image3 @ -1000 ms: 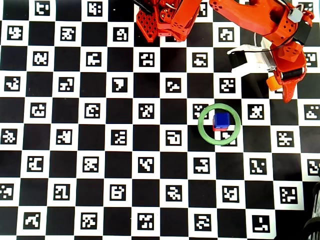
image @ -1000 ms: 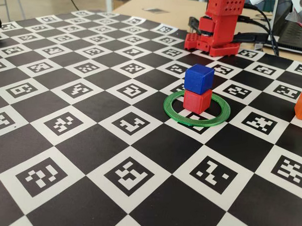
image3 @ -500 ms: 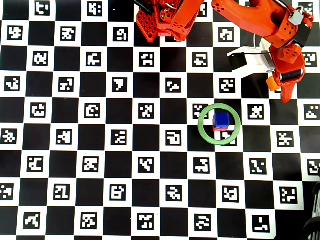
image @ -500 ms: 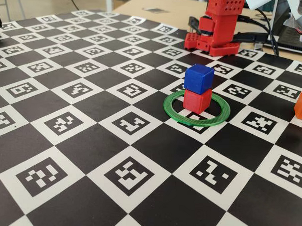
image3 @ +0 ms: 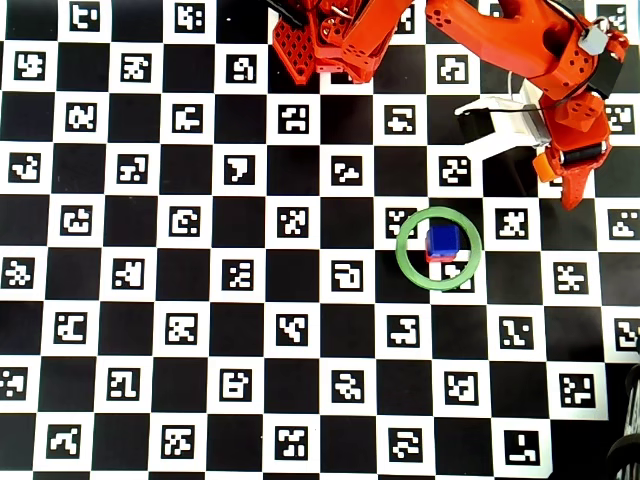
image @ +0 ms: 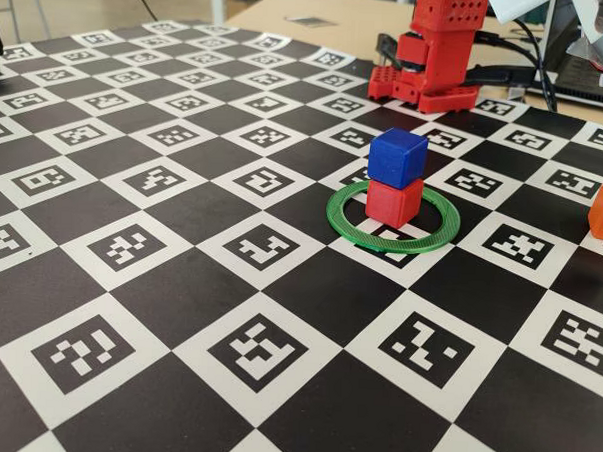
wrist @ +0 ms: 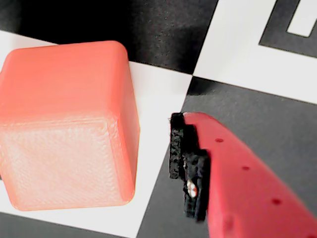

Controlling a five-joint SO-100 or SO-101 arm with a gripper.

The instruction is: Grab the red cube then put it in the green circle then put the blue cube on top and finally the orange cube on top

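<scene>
Checkerboard mat (image: pixel 179 281): orange cube (wrist: pixel 67 126) upright, faces square to wrist view; jaws apart, one finger (wrist: pixel 190 168) beside it

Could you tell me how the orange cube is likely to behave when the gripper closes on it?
The orange cube looks like rigid printed plastic, so it should hold its shape. Its flat faces suggest it will slide rather than roll if nudged. The fine layered texture probably gives the finger beside it fair grip, though the rounded edges could let it twist.

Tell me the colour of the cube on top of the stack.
Dark blue; the blue cube shows best in the fixed view.
</scene>
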